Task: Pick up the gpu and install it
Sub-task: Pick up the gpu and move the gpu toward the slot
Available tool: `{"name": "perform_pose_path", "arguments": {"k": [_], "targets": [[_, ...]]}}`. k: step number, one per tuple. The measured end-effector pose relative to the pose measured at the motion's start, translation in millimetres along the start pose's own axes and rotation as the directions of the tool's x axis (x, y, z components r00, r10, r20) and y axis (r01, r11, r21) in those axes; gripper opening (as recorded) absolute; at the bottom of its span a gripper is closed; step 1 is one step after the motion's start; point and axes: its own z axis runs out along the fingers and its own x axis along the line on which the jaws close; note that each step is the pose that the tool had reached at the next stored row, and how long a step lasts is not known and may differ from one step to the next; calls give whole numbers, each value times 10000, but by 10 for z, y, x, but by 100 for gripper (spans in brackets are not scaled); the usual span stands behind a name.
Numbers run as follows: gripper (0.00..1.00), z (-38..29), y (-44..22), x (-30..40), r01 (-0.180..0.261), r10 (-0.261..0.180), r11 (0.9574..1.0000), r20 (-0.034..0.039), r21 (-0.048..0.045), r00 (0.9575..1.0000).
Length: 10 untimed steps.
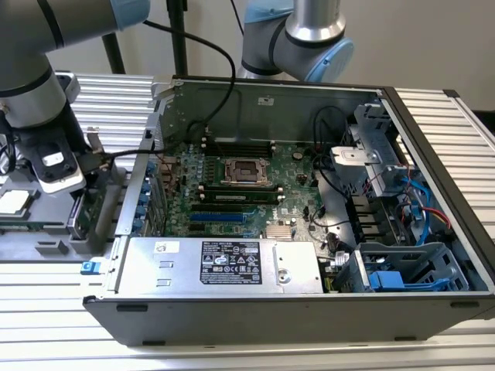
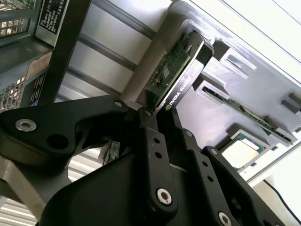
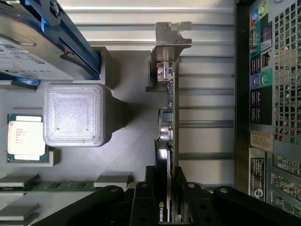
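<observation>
Gripper (image 3: pixel 168 188) is shut tight on the middle of the green card (image 3: pixel 170 108), which stands on its thin edge in the grey tray (image 3: pixel 127 155) beside the computer case (image 1: pixel 309 309), its long side running straight away toward its silver bracket (image 3: pixel 171 35).

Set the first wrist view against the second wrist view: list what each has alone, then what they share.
First wrist view: the thin green gpu card edge-on with its silver metal bracket, a clear ribbed plastic block, a silver hard drive with white label.
Second wrist view: the gpu's broad green face.
Both: the black hand closed on the gpu, a square silver processor chip in the grey tray.
</observation>
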Motion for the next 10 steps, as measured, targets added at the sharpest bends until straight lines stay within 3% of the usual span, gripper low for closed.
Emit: {"name": "perform_pose_path", "arguments": {"k": [10], "targets": [[0,-33,2,0,0,0,10000,0,0,10000]]}}
